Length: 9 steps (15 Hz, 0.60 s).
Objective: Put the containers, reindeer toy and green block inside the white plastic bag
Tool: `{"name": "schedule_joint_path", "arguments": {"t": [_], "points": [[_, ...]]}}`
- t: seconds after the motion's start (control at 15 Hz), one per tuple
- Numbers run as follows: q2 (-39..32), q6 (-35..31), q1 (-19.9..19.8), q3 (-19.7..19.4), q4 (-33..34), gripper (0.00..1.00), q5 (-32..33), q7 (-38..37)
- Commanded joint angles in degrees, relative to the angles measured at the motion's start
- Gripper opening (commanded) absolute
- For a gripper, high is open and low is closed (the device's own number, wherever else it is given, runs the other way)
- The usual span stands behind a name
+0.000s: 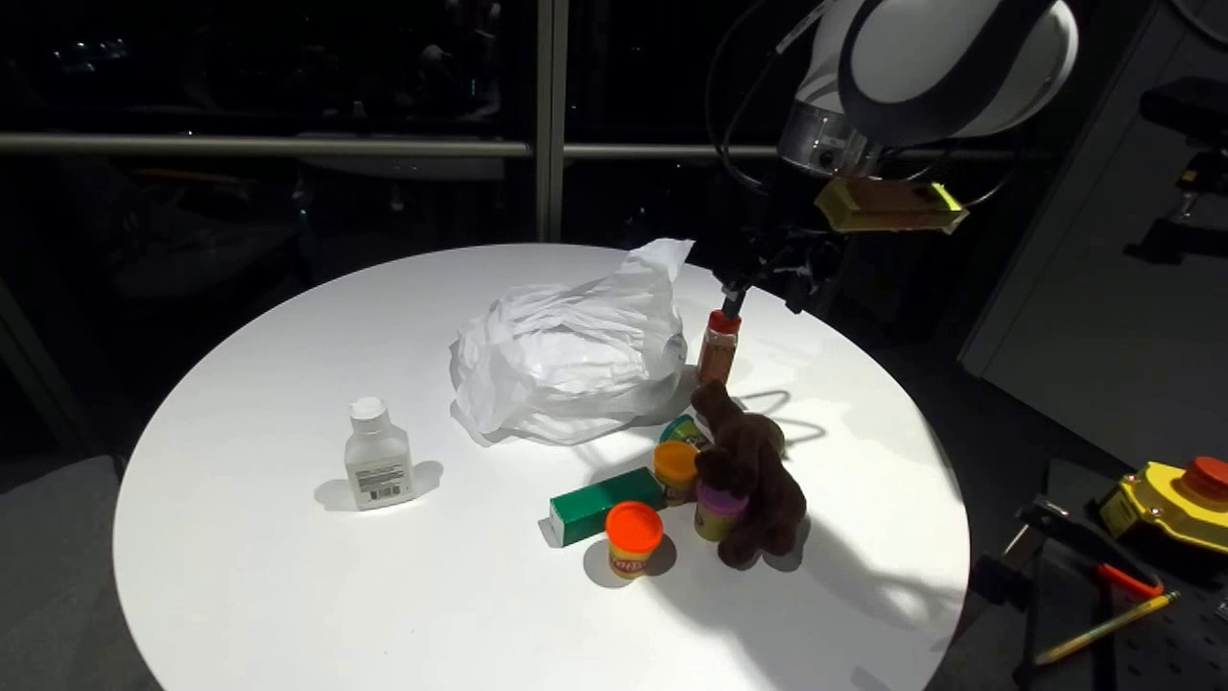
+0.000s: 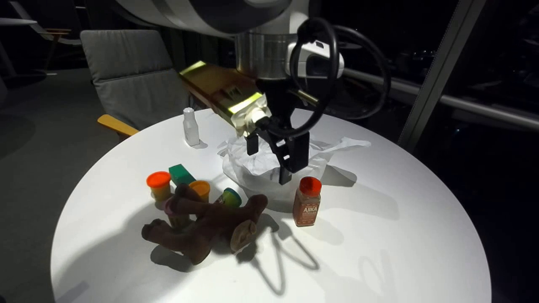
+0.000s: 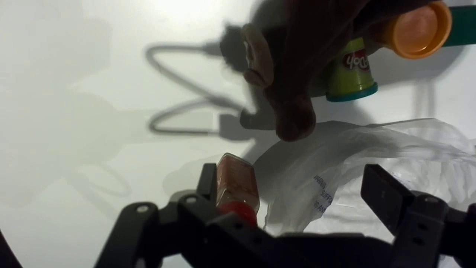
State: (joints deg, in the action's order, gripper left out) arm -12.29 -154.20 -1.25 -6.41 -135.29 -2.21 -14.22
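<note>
My gripper (image 3: 293,186): jaws spread wide, nothing held. Red-capped bottle (image 2: 307,204), likely my next pick: stands long axis upright, lower down, off-centre toward one jaw.

A round white table (image 1: 288,595) bears a wrinkled white plastic bag (image 1: 576,360), translucent white-capped bottle (image 1: 379,461), slim red-capped bottle (image 2: 307,204), rectangular green block (image 1: 604,504), dark brown plush animal (image 1: 765,485), round red-orange-lidded yellow tub (image 1: 633,537), orange-lidded tub (image 1: 675,470), purple-lidded tub (image 1: 717,515) and tipped teal-lidded yellow-green tub (image 3: 350,76)
</note>
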Motion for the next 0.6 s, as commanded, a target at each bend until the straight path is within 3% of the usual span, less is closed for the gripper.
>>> {"name": "schedule_joint_path", "arguments": {"t": [0.0, 0.2, 0.53], "points": [[-7.01, -1.57, 0.61, -2.00, 6.56, 1.00, 2.43, -4.91], [-10.75, -1.85, 1.66, -4.33, 10.06, 1.00, 3.73, -8.16], [-15.64, -1.43, 1.27, -4.25, 14.90, 1.00, 1.27, -8.81]]}}
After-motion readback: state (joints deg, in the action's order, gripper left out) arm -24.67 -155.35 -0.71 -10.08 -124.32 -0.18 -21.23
